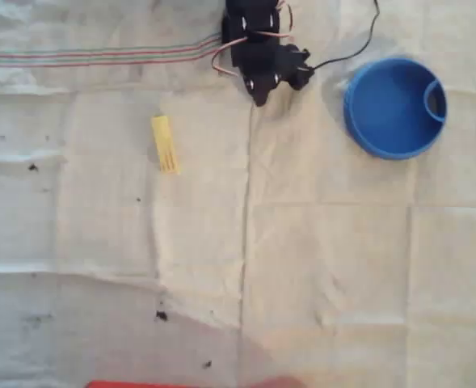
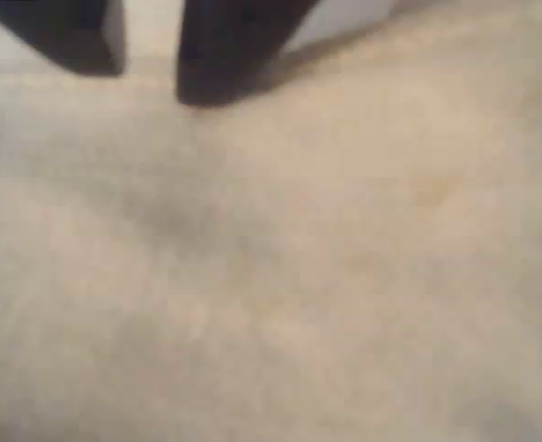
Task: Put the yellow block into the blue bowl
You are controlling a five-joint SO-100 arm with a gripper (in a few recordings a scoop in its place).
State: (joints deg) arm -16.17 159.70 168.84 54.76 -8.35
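— So, what's blurry?
— Wrist view: soft, just my two dark fingers (image 2: 206,55), shut, holding nothing, over pale cloth.
— And the surface?
— Creased white cloth (image 1: 318,259), striped band top left, some dark specks.
— The yellow block (image 1: 165,144)?
— Flat, long axis nearly up-down overhead, left of my gripper (image 1: 262,95); blue bowl (image 1: 383,121) well apart, right

In the overhead view, bare white cloth (image 1: 318,267) lies open between the yellow block (image 1: 165,144) and the blue bowl (image 1: 393,107); only the black arm (image 1: 262,52) stands near that path. In the blurred wrist view, the cloth ahead seems clear.
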